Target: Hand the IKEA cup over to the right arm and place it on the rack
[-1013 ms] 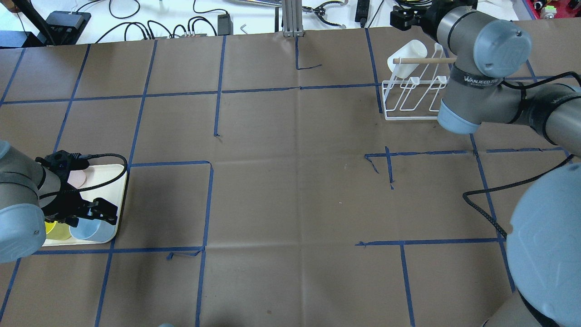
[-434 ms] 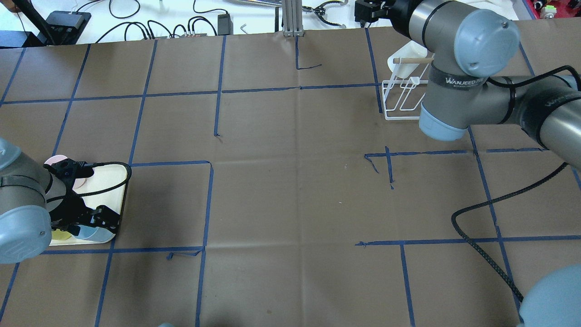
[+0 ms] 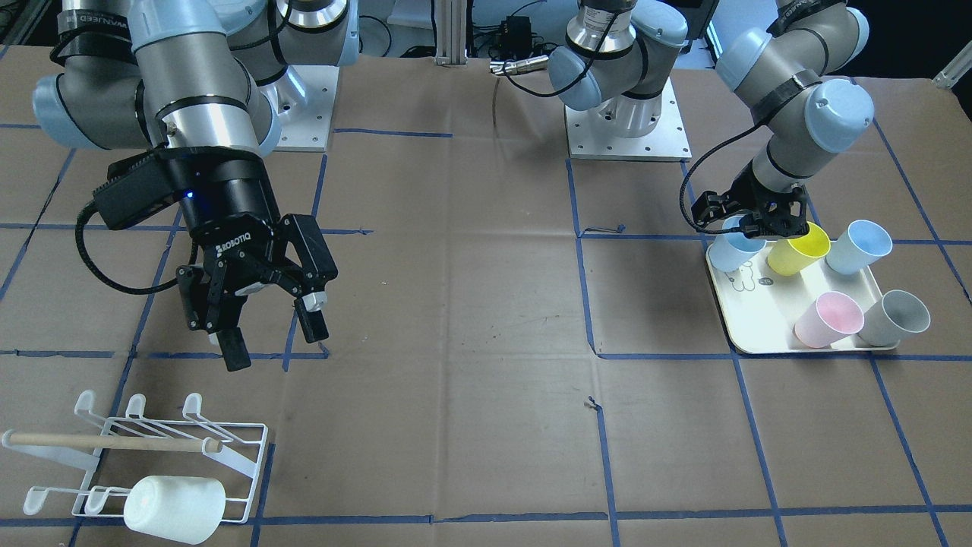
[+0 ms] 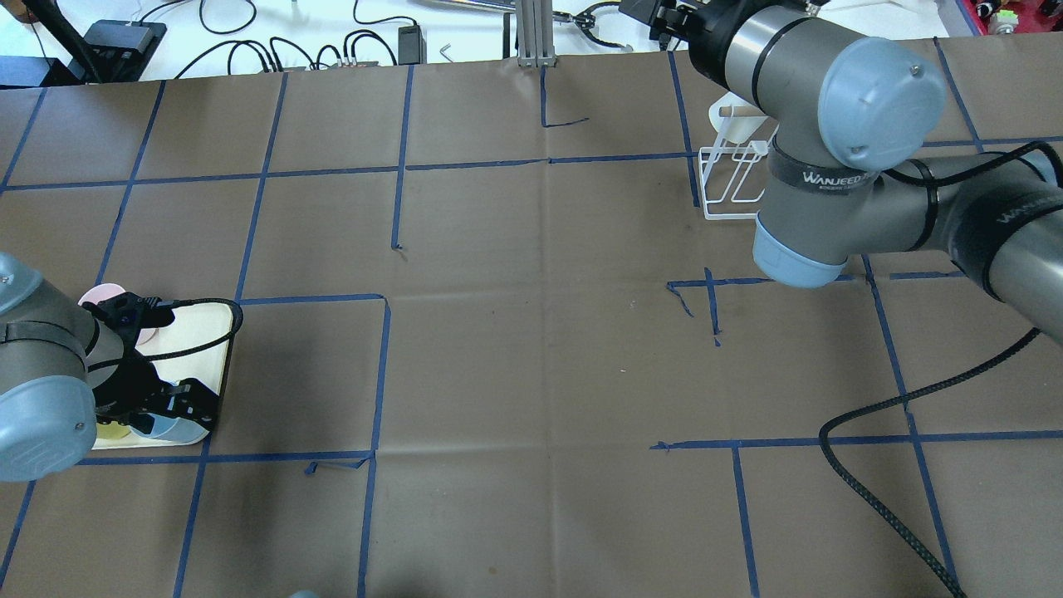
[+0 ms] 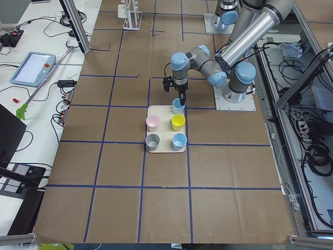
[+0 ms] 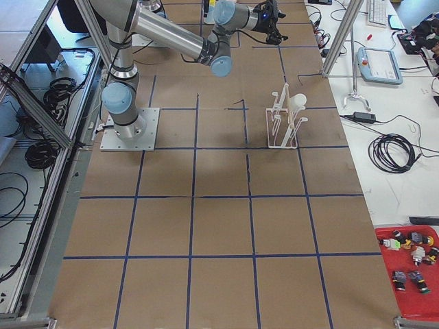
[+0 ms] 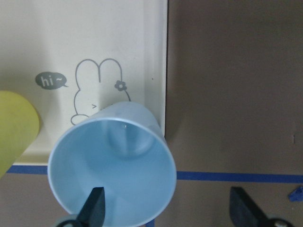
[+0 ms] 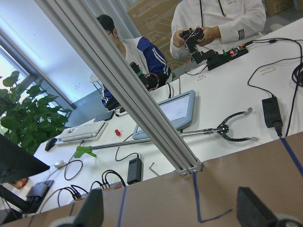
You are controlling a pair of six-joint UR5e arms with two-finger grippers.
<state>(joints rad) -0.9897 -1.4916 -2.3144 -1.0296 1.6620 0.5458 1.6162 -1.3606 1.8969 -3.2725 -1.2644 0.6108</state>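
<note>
A light blue IKEA cup point(image 3: 733, 251) stands upright at the corner of the cream tray point(image 3: 759, 334). My left gripper point(image 3: 752, 224) is low over it and open. In the left wrist view one finger point(image 7: 97, 205) is inside the cup point(image 7: 113, 161) and the other is outside its right wall. My right gripper point(image 3: 273, 338), the black Robotiq one on the right arm point(image 4: 839, 191), hangs open and empty above the table, a little way from the white wire rack point(image 3: 250, 456). A white cup point(image 3: 175, 507) lies on the rack's front prongs.
The tray also holds a yellow cup point(image 3: 797, 247), a second blue cup point(image 3: 858, 245), a pink cup point(image 3: 828, 319) and a grey cup point(image 3: 896, 317). Blue tape lines grid the brown table. The right wrist view shows a metal post point(image 8: 142, 113) and people at a white desk beyond the table's edge.
My right arm has swung left, away from the rack, and now covers more of it in the overhead view. The left gripper has come down closer over the blue cup.
</note>
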